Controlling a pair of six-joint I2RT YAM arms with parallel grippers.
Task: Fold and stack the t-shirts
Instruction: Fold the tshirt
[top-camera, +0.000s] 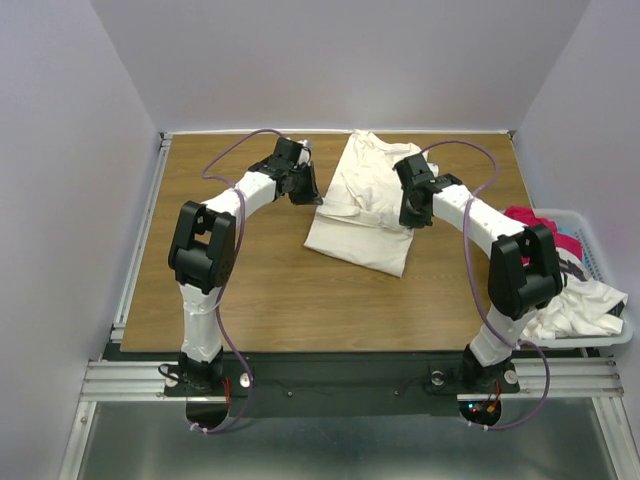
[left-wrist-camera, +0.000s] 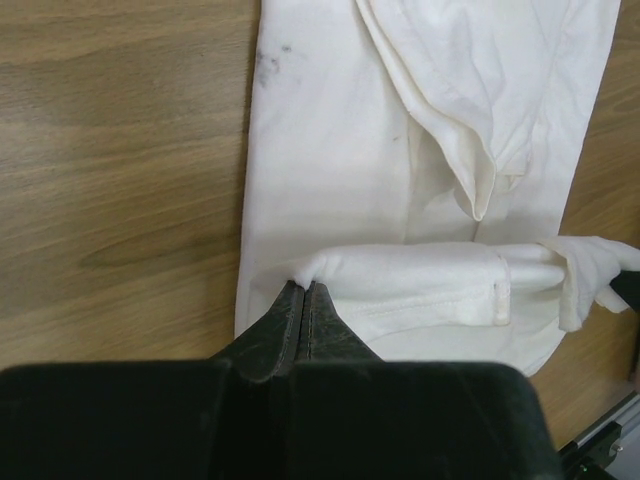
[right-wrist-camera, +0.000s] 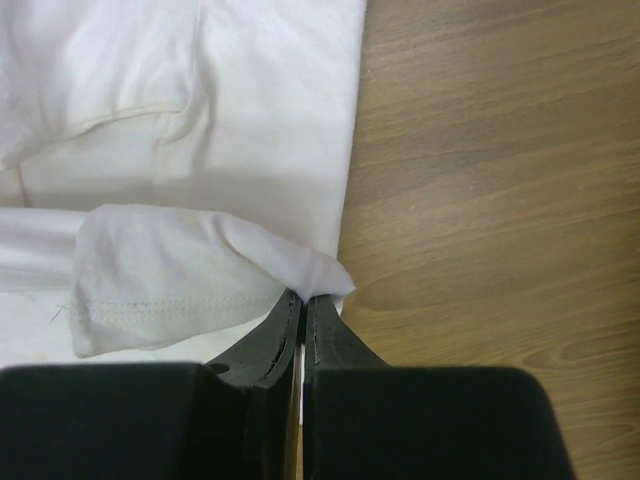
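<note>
Off-white t-shirt (top-camera: 365, 205) partly folded at the worktop's (top-camera: 270, 290) far centre, left claw (left-wrist-camera: 305, 292) clenched on its left edge, right claw (right-wrist-camera: 303, 298) clenched on its right edge (cloth pinched between pressed tips), magenta-red t-shirt (top-camera: 530, 222) and white t-shirt (top-camera: 585, 305) heaped in the basket (top-camera: 585, 218), right.

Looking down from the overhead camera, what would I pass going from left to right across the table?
left gripper → off-white t-shirt → right gripper → white slatted basket
</note>
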